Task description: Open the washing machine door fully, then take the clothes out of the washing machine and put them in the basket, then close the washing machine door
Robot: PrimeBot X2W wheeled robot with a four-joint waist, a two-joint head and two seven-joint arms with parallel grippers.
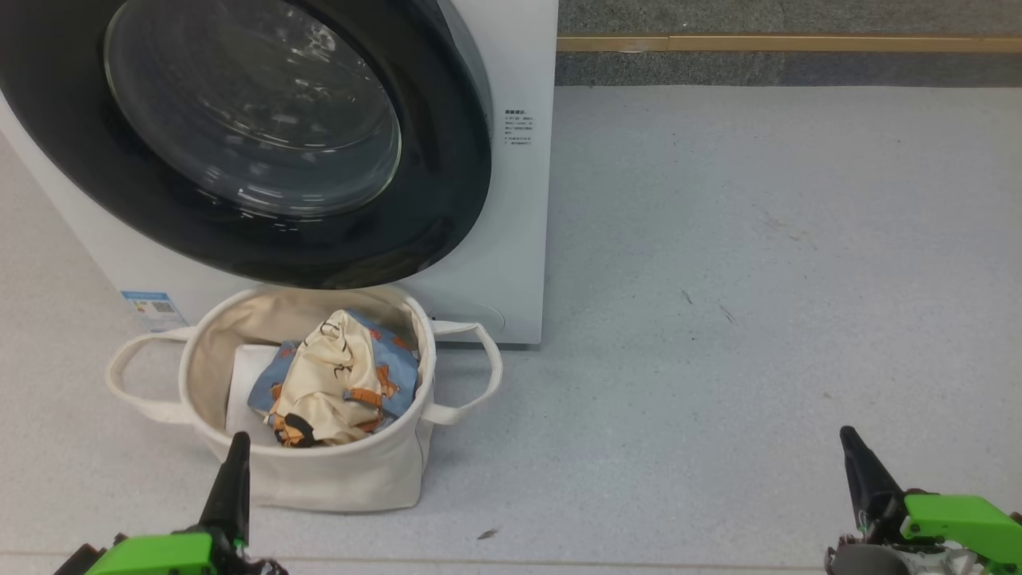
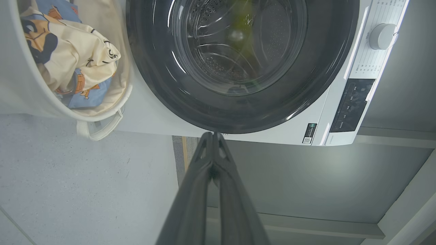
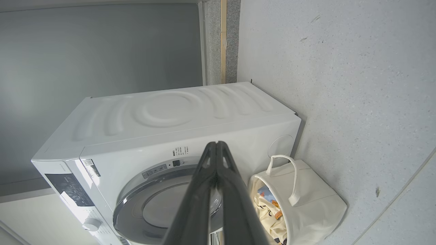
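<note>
While both sets of dark fingers are pressed together and empty, the left gripper (image 1: pixel 239 441) points at the basket (image 1: pixel 343 479) just at its 12 o'clock. The right gripper (image 1: pixel 848 435) hovers well apart at 3 o'clock over the speckled pale-grey floor (image 1: pixel 718 319). The clothes (image 1: pixel 335 375) lie inside the basket. Beyond it at 12 o'clock stands the washing machine (image 1: pixel 519 239), with the washing machine door (image 1: pixel 447 160) partly open. At 1 o'clock a wood-coloured strip (image 1: pixel 782 42) crosses a darker band of floor.

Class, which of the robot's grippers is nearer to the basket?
Left. The left gripper lies by the near rim of the basket; the right gripper is far off to its right side.
</note>
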